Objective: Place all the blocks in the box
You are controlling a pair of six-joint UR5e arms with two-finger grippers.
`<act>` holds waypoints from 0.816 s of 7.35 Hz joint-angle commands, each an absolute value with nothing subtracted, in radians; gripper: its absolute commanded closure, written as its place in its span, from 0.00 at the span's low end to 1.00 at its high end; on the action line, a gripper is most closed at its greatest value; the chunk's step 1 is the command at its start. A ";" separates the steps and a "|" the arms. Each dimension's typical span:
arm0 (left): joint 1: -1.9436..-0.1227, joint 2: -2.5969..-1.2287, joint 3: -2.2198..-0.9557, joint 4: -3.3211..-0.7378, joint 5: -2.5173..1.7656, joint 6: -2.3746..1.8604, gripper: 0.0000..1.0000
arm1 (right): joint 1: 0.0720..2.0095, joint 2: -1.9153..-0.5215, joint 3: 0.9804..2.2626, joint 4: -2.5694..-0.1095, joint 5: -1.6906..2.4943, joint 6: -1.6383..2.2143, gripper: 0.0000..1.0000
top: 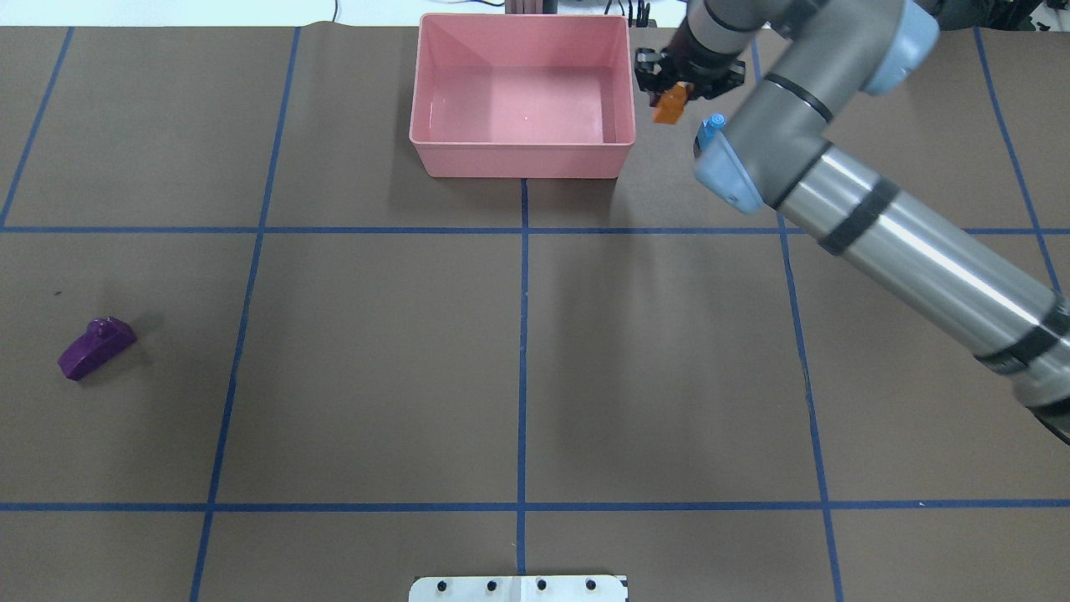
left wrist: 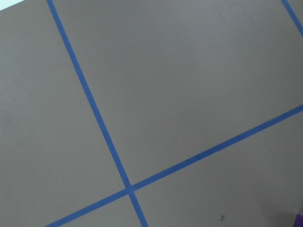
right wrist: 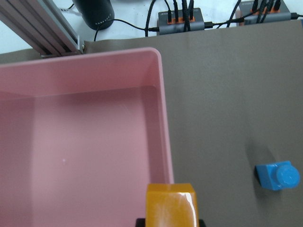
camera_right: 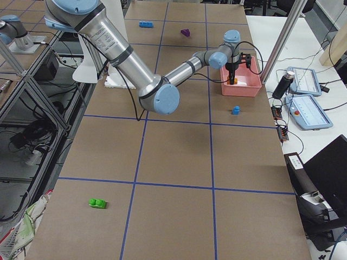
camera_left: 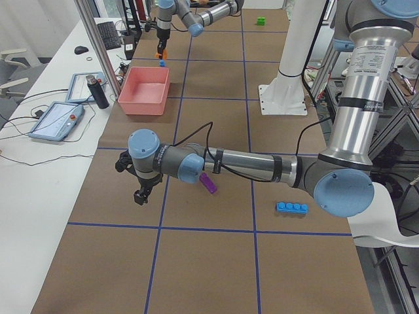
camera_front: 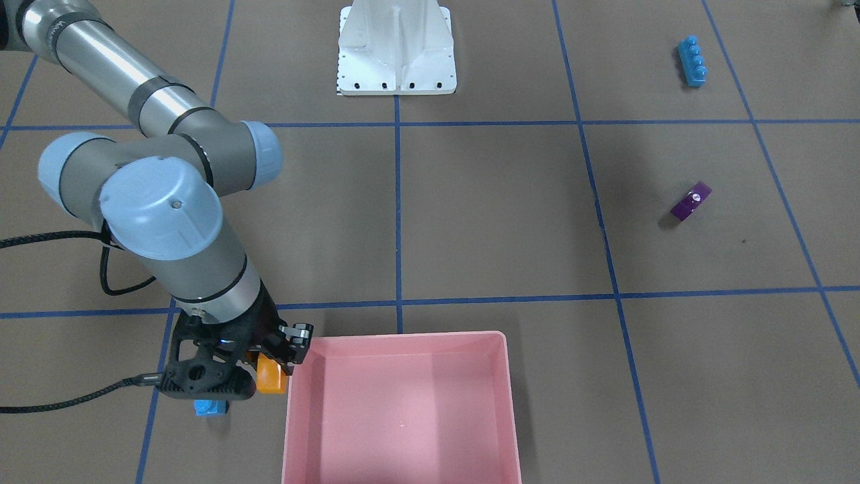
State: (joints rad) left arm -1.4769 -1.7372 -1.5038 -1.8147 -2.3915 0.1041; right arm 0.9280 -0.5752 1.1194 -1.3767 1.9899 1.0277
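Your right claw (camera_front: pixel 272 368) pinches a glossy orange block (camera_front: pixel 271 382) at the box (camera_front: pixel 403 338) rim, open pink floor beside it. Your left claw (camera_left: pixel 139 193) is open and empty.

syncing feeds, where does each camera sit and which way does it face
Front-facing: across the table, facing the robot base, looking down; right claw holds the orange block beside the box.
Overhead: behind the robot, looking forward; right arm enters right.
Exterior left: robot's left table end; left arm near.
Exterior right: opposite end; right arm near.
Left wrist: down on the table, no claw showing.
Right wrist: down on box corner, orange block.
Shared: front-facing and overhead both show the purple block.
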 commanded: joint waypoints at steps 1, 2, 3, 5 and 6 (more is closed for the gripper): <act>-1.462 -1.738 -1.508 -1.859 -2.393 -0.010 0.00 | 0.922 -0.345 0.801 -1.350 1.933 1.034 1.00; -1.462 -1.740 -1.514 -1.867 -2.429 -0.046 0.00 | 0.904 -0.338 0.745 -1.279 1.927 1.034 1.00; -1.444 -1.741 -1.511 -1.923 -2.457 -0.049 0.00 | 0.872 -0.337 0.694 -1.225 1.883 1.034 1.00; -1.402 -1.735 -1.535 -1.953 -2.457 -0.061 0.00 | 0.844 -0.339 0.687 -1.207 1.873 1.058 0.02; -1.355 -1.736 -1.548 -1.953 -2.457 -0.064 0.00 | 0.842 -0.337 0.693 -1.207 1.876 1.080 0.01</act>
State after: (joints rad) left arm -1.4043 -1.7371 -1.5295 -1.9470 -2.4555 -0.0590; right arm 0.8516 -0.3390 0.6931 -1.2135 1.8772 1.0556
